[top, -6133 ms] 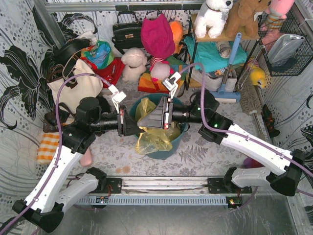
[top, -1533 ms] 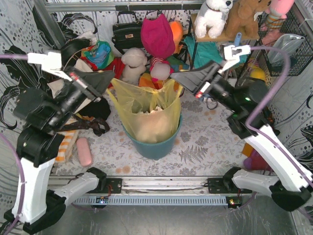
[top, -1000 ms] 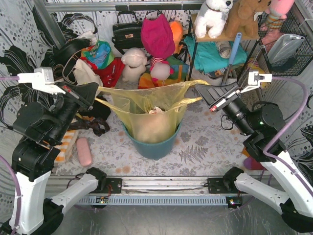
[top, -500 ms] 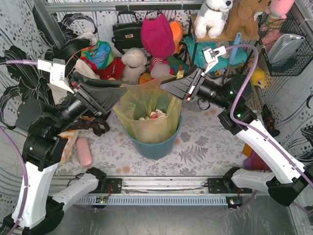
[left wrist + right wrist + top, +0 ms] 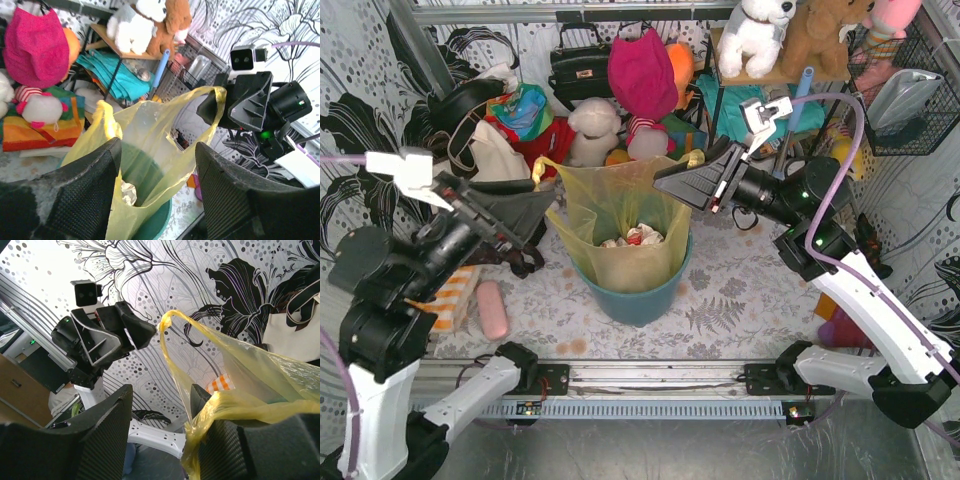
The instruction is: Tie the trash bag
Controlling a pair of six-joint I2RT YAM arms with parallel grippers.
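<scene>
- The trash bag (image 5: 620, 225), thin yellow plastic, sits in a round teal bin (image 5: 642, 300) at the middle of the table (image 5: 740, 300), its mouth pulled open above the bin's rim
- Crumpled white-and-red paper (image 5: 635, 236) lies inside the bag, visible from above
- The bag's left handle stands up as a small ear at the tip of the left tool (image 5: 548, 200), which is raised at the bag's left side
- In the left wrist view the left tool (image 5: 157, 150) has its jaws wide apart, with the bag's plastic running up between them and lying against one finger (image 5: 85, 195)
- The right tool (image 5: 663, 181) is raised at the far right of the bag's mouth, with the right handle ending at its tip
- In the right wrist view the right tool (image 5: 162, 395) also has its jaws wide apart, and a bunched yellow strip is draped over one finger (image 5: 235, 450)
- From there the far handle arches up as a loop to touch the tip of the left tool
- A cream canvas tote (image 5: 500, 155) stands far left of the bin, and a white plush toy (image 5: 592, 130) sits beyond the bag
</scene>
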